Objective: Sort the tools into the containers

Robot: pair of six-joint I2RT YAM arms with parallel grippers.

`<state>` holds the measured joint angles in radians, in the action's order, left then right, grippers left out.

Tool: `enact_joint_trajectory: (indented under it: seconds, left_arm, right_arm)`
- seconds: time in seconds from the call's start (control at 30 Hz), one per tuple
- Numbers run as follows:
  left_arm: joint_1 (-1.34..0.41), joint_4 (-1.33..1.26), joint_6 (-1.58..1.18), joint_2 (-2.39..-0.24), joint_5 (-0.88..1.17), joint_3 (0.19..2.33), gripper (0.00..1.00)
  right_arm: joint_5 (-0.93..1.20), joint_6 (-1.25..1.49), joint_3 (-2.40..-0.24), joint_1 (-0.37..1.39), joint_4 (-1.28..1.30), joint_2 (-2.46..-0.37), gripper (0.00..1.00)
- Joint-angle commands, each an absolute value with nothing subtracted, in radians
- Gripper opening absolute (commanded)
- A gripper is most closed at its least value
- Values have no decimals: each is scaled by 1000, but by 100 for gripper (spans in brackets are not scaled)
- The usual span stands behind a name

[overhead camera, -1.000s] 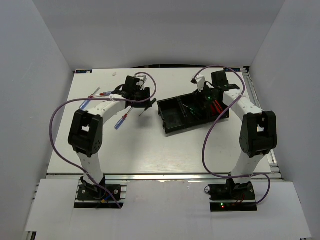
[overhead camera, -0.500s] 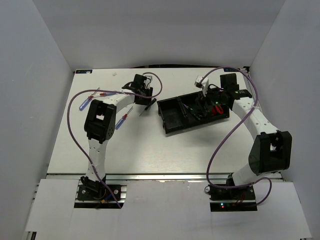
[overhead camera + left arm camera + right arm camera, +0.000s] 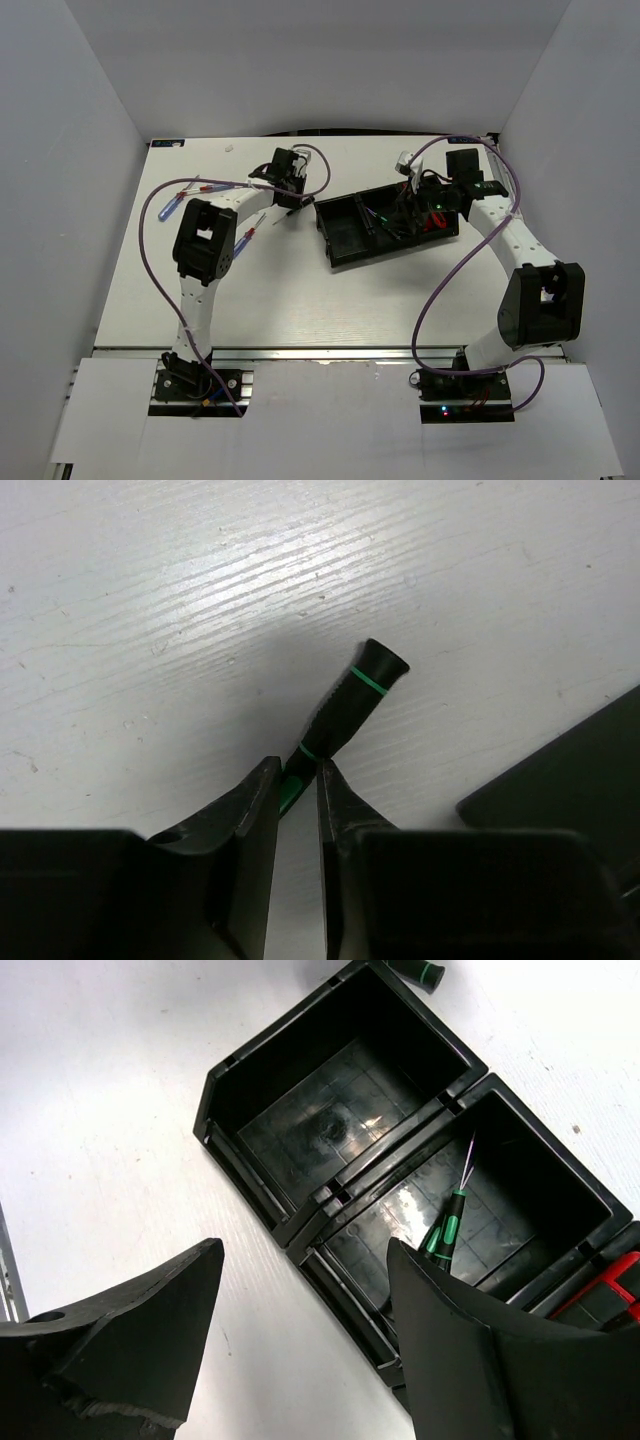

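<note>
Left wrist, jaws pinching green-marked screwdriver (image 3: 345, 712)

Robotics lab test cell: a white wood-grain table (image 3: 300, 300) is boxed in on the left, right and far sides by plain pale panel walls (image 3: 320, 70). Two black-and-white robot arms (image 3: 205, 240) stand bolted to a metal rail (image 3: 330, 352) along the near edge, trailing purple cables (image 3: 417, 320).
</note>
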<state>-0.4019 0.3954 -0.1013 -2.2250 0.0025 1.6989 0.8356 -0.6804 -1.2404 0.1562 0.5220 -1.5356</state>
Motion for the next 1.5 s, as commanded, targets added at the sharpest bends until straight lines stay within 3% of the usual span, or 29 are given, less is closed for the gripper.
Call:
enact_joint_trajectory:
  seconds: [0.0,0.13,0.33,0.4,0.43,0.63,0.67,0.87,1.07,1.27,1.47]
  left_arm:
    - [-403,449,-97,-2177,-9,1628,31]
    - [-403,449,-95,-2154,-2,1585,40]
    - [-406,451,-138,-2138,54,1517,42]
    - [-411,449,-155,-2135,52,1484,38]
    - [-411,449,-175,-2132,49,1473,30]
    - [-411,449,-221,-2065,23,1439,8]
    - [-411,449,-225,-2048,20,1437,0]
    - [-410,446,-290,-1861,31,1404,0]
    - [-411,321,-400,-1579,177,1221,0]
    - [-431,15,-653,-1366,345,935,0]
    - [-500,-170,-781,-1307,353,862,0]
  right_arm:
    - [874,-673,-1258,150,509,-1509,73]
    - [880,-670,-1270,152,514,-1513,73]
    - [884,-663,-1270,150,515,-1508,73]
    - [887,-660,-1267,150,515,-1503,74]
    - [887,-658,-1264,150,517,-1502,74]
    - [899,-666,-1261,152,535,-1490,76]
    - [903,-664,-1262,150,538,-1489,77]
    - [942,-603,-1255,163,522,-1491,85]
    - [985,-278,-1296,207,451,-1558,87]
    - [1016,336,-1295,247,47,-1653,89]
    - [1022,621,-1348,330,-224,-1742,89]
